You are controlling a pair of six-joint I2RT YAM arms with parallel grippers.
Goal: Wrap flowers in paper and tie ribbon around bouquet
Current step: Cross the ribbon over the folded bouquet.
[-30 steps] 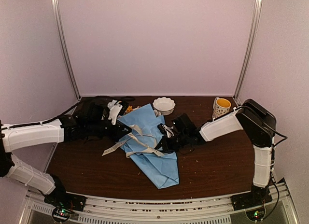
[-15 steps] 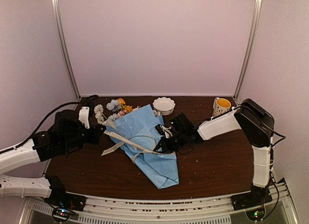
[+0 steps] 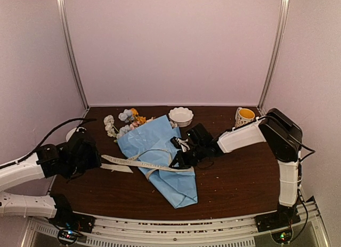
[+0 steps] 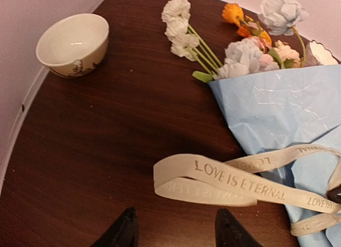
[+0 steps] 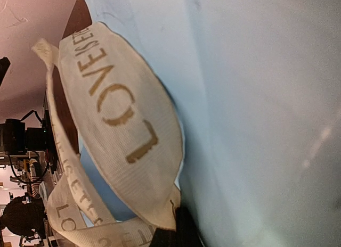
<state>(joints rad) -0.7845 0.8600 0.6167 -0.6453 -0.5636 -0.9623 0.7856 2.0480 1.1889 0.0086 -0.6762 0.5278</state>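
Hovering low over the table (image 4: 96,151), the left gripper (image 4: 178,231) has its two black fingertips clearly apart and holds nothing. Just ahead of it is the free end of the ribbon (image 4: 234,180), cream, folded back into a flat loop and printed LOVE IS ETERNAL, not touching the fingers. From there the ribbon runs off to the gripper's right, over the paper (image 4: 277,108). The paper is light blue and creased, wrapped as a cone lying on the table, ahead and right of the left gripper. Further ahead the flowers (image 4: 240,50) stick out of the cone's wide end, with white, orange, pink and pale blue blooms and green stems. Far ahead on its left is a small cream bowl (image 4: 73,43), well apart from the flowers.

The right gripper (image 3: 178,157) sits on the cone's right edge, jaws closed on the ribbon. Its wrist view shows the ribbon looping right up to the dark fingertip, with paper beside it. Beyond it stand a white scalloped bowl (image 3: 181,116) and, further right, a mug (image 3: 244,117).
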